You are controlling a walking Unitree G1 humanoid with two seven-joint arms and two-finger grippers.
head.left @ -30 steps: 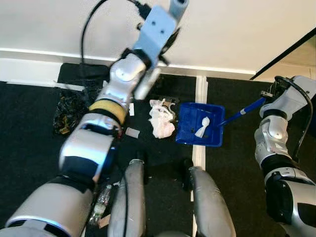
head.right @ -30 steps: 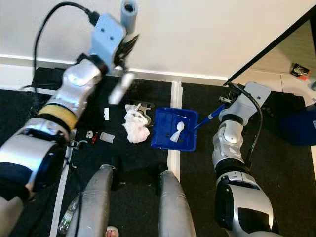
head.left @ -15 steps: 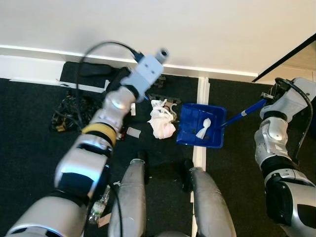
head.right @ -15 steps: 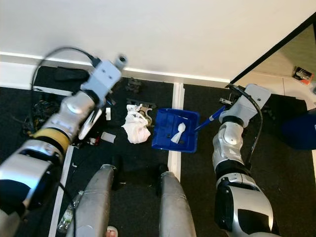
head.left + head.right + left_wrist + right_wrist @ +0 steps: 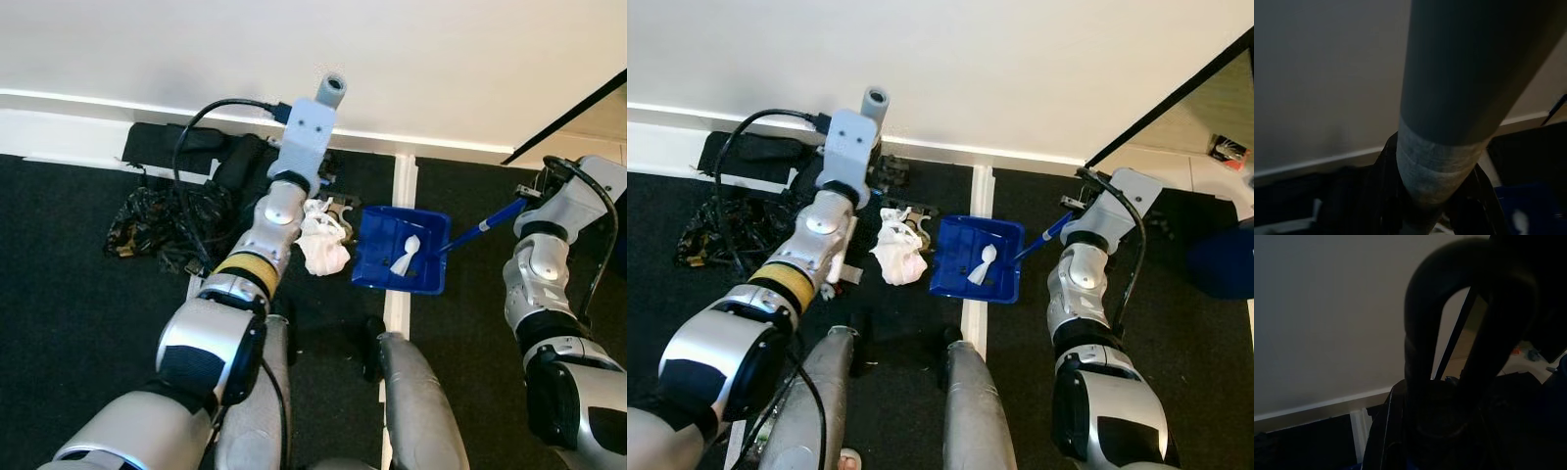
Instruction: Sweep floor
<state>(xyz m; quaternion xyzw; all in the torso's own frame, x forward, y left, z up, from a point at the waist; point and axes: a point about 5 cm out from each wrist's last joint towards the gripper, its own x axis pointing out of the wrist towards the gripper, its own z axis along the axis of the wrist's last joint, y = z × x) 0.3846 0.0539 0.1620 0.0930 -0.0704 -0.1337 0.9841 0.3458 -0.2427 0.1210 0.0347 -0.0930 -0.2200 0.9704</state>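
- The floor is dark carpet crossed by a pale strip, with a white wall behind; it is the surface being swept, and litter lies near the robot's feet.
- The left arm reaches forward over the litter. The grey broom handle rises from its wrist, so I judge the left gripper clenched on it, though the fingers themselves are hidden.
- The blue dustpan lies on the pale strip with one white scrap already inside. Its blue handle runs to the right gripper, which appears to grasp it; its fingers cannot be made out.
- The crumpled white tissue lies just beside the pan's open edge. Short, low strokes toward the pan should carry it in.
- Keep the pan flat and pressed down so nothing slips under its lip.
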